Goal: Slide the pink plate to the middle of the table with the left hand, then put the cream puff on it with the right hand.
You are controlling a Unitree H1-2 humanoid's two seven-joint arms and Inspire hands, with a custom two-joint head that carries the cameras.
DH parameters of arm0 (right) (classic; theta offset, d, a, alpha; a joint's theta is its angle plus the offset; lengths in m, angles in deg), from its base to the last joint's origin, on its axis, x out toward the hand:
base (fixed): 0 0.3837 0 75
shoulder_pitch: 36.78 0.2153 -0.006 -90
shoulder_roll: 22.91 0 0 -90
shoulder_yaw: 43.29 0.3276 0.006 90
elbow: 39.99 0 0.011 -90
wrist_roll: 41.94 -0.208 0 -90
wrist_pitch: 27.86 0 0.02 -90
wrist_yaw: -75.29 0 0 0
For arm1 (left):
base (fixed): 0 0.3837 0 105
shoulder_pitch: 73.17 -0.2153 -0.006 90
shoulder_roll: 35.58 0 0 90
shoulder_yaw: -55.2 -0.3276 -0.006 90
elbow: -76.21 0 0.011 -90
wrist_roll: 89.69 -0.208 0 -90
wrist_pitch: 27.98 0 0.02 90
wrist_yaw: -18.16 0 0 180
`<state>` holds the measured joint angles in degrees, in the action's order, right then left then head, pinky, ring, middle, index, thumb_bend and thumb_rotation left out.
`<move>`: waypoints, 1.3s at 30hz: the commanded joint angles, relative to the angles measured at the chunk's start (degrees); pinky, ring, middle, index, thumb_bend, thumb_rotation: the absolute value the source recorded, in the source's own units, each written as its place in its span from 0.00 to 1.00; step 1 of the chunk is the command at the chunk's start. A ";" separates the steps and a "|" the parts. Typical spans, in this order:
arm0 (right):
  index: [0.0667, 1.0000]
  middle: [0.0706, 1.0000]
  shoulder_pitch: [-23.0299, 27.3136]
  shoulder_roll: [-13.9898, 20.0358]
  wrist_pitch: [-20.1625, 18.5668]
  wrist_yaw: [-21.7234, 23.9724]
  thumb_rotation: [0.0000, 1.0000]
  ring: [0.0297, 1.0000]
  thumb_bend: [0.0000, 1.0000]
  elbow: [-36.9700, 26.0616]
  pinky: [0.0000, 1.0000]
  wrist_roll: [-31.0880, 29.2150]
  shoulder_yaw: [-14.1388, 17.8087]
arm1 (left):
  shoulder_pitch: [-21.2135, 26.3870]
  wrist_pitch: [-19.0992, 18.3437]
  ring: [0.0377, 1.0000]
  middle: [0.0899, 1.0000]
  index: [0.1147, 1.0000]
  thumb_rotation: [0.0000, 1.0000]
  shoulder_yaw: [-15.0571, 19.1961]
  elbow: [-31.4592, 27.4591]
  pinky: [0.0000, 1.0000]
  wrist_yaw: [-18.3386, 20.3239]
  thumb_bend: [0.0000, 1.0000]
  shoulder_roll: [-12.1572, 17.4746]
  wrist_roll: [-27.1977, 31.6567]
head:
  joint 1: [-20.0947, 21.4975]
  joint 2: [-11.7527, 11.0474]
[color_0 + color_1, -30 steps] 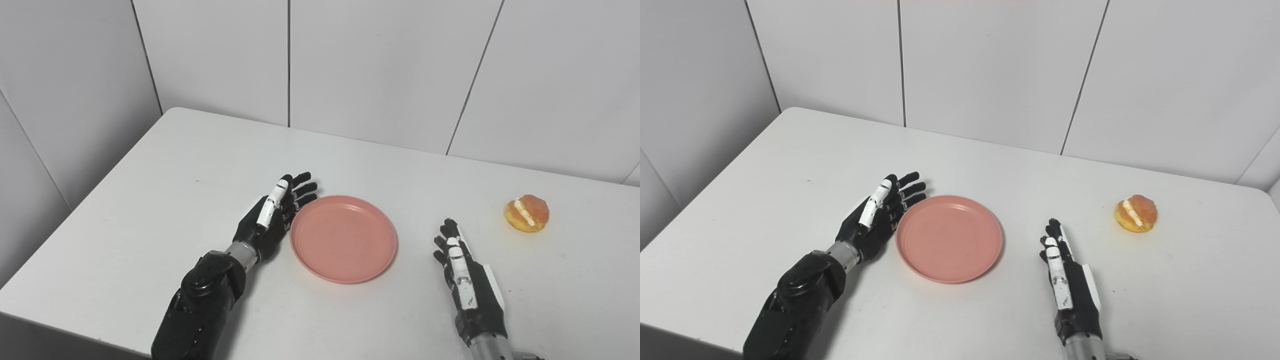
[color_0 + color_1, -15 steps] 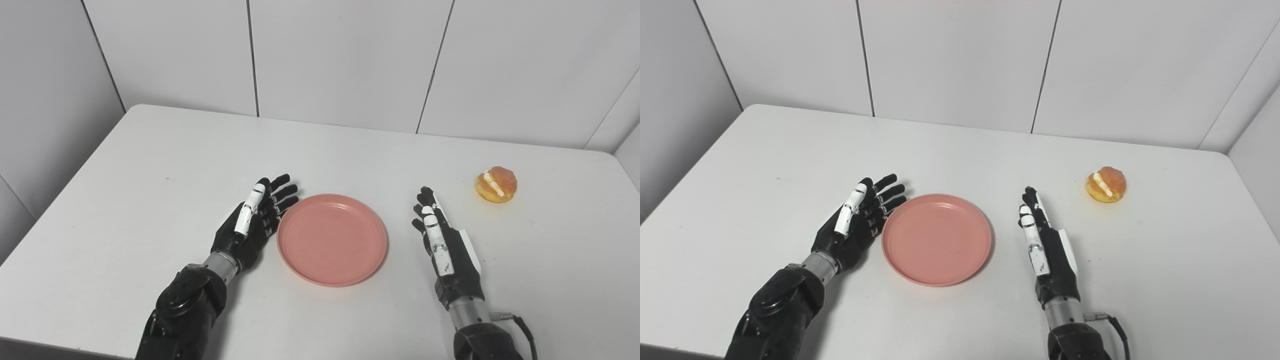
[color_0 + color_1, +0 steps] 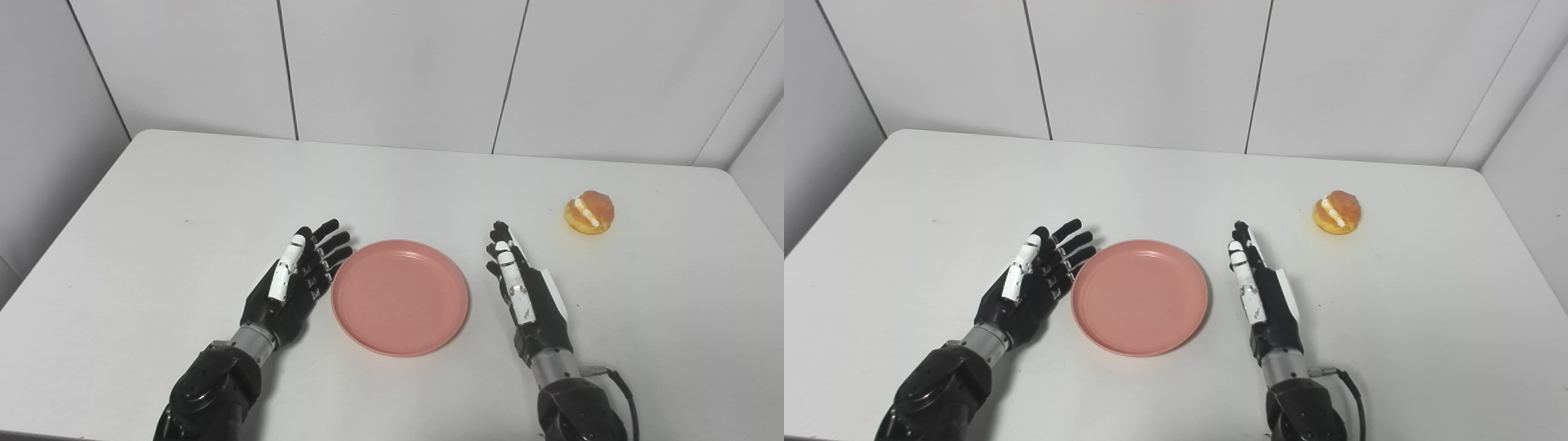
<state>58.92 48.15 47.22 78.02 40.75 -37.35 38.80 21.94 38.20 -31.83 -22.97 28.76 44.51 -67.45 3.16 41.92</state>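
Worktop (image 3: 184, 202): white, matte, rounded far corners, set into a corner of pale panelled walls (image 3: 392, 67) that close off its far edge and both sides. Wide bare surface on the far half and at far left; near edge visible only at the bottom left of both views.

Pink plate (image 3: 400, 297): round, shallow, raised rim, salmon-pink, nothing on it. Lies flat near the middle of the worktop, slightly toward the near edge, between the two hands. Open surface on its far side.

Left hand (image 3: 293, 285): black with a white panel on one finger. Rests low at the plate's left rim, palm turned toward the plate, fingers (image 3: 331, 240) spread and extended, holding nothing. The fingers lie just beside the rim; whether they touch it cannot be told.

Right hand (image 3: 525, 294): black with white panels, standing on edge just right of the plate, a narrow strip of worktop between them. Fingers (image 3: 499, 236) straight and close together, pointing away toward the far wall, holding nothing.

Cream puff (image 3: 590, 212): small, golden-brown, domed, split by a white cream line. Sits on the worktop far right, well apart from the plate, beyond and right of the right hand. Clear room around it; the right edge of the worktop is nearby.
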 commanded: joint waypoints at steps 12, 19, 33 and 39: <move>0.95 0.95 3.69 1.41 -0.68 -0.63 1.00 0.93 0.26 -6.43 0.93 3.94 0.25 | -0.05 1.21 0.89 0.88 0.86 1.00 -0.99 -2.02 0.90 -0.78 0.42 -0.58 -1.07 | 3.15 0.26; 0.93 0.93 7.82 4.67 -2.44 -0.43 0.98 0.92 0.36 -8.89 0.90 5.58 2.35 | -0.63 3.33 0.90 0.88 0.86 1.00 -1.36 -1.33 0.91 -0.42 0.43 -0.58 -2.82 | 4.96 -0.88; 0.86 0.87 14.74 13.23 -8.58 0.81 0.96 0.86 0.55 -12.78 0.77 16.47 3.34 | -2.05 7.76 0.92 0.91 0.88 1.00 -1.66 -0.20 0.95 -0.63 0.43 -0.84 -5.55 | 9.07 -3.84; 0.88 0.91 17.52 17.94 -8.04 1.96 0.87 0.89 0.55 -11.16 0.76 20.45 3.25 | -2.45 9.28 0.92 0.90 0.88 1.00 -1.58 0.71 0.95 -0.29 0.43 -0.78 -5.76 | 9.76 -4.35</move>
<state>73.61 64.37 38.79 80.02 29.96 -19.28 42.18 19.53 45.73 -33.50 -22.28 28.35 43.87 -73.08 12.91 37.62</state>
